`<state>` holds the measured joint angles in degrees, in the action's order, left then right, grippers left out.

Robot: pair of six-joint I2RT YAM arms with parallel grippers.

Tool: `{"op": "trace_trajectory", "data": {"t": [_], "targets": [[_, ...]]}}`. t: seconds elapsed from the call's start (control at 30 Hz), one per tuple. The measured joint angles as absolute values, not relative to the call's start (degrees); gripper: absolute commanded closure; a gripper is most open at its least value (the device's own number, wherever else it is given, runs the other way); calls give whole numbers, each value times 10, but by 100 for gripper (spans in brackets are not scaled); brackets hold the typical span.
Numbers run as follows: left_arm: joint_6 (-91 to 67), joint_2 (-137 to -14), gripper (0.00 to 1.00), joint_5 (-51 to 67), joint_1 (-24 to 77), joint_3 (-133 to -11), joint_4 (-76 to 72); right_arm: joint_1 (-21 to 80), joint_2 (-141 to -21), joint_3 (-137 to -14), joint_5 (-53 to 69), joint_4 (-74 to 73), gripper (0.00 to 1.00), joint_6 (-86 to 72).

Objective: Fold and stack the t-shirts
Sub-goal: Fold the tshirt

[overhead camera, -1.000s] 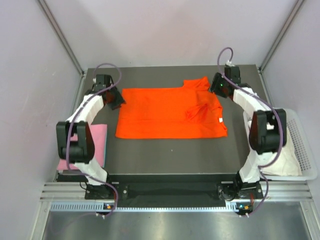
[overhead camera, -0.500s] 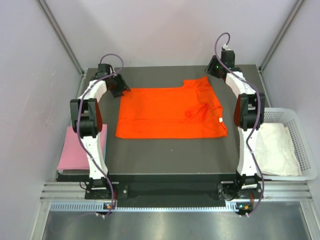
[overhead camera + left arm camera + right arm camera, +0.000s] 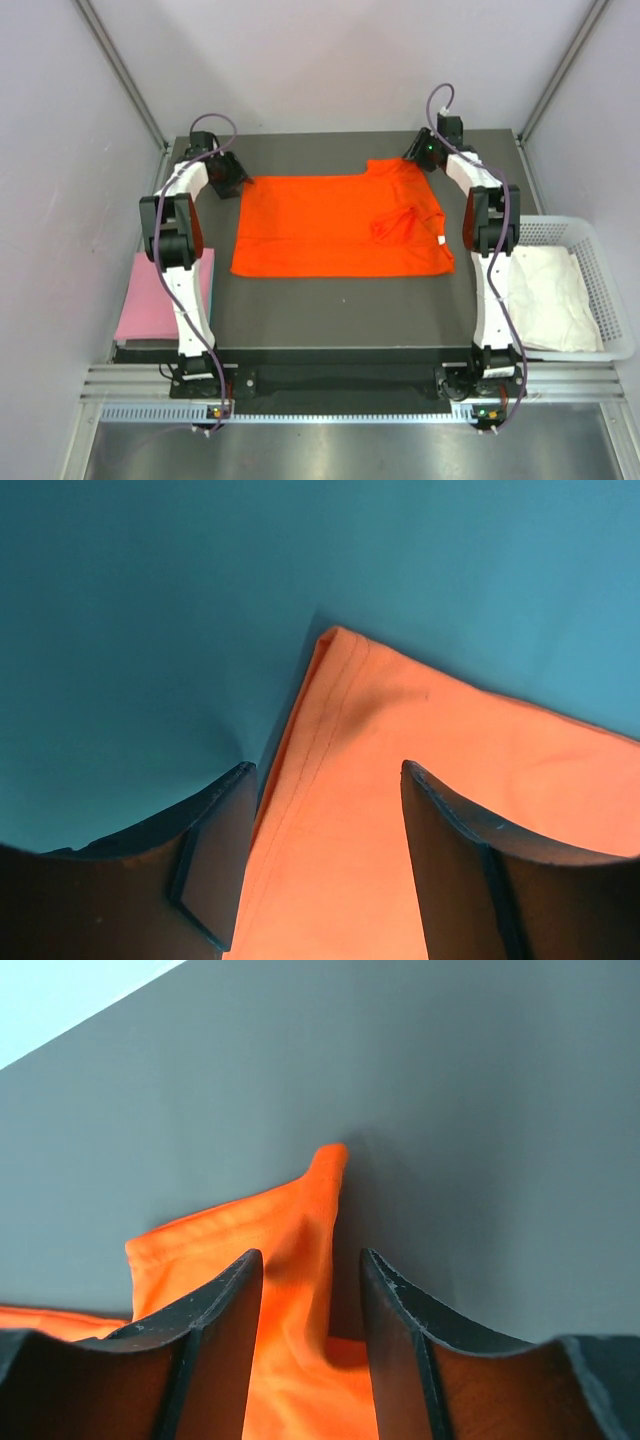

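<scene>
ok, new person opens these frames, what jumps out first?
The orange-red t-shirt spread flat on the dark table grabs the eye first. Both arms stretch to its far edge: the left gripper stands open over the far-left hem corner, the right gripper closing around a sleeve tip at far right. A pink t-shirt lies left of the table; a white t-shirt sits in a basket on the right.
</scene>
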<state>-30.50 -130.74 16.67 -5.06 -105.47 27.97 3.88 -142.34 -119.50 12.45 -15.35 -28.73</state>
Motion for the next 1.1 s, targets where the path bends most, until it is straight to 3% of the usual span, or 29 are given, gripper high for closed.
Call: {"op": "trace_trajectory", "data": {"t": [0.1,0.13,0.23,0.43,0.67,0.77,0.8,0.9,1.1], "targets": [[-315,-1318,37,167,-51,-1063,277,36,-1448,-1213,138,-145,61,-307],[-319,-1323,37,170,-51,-1067,276,35,-1455,-1220,145,-142,70,-315],[-323,-1335,36,171,-52,-1085,273,30,-1471,-1235,159,-128,83,-336],[-324,-1357,36,164,-52,-1118,267,23,-1478,-1235,180,-119,83,-364],[-330,-1369,48,174,-52,-1127,256,20,-1478,-1236,190,-116,83,-372],[-335,-1374,62,183,-52,-1127,248,20,-1478,-1236,199,-115,91,-373],[-334,-1375,75,187,-52,-1127,246,20,-1478,-1236,203,-114,96,-375],[-345,-1389,100,208,-53,-1127,230,20,-1478,-1236,212,-106,100,-378],[-350,-1395,100,218,-53,-1133,222,17,-1478,-1239,229,-85,100,-393]]}}
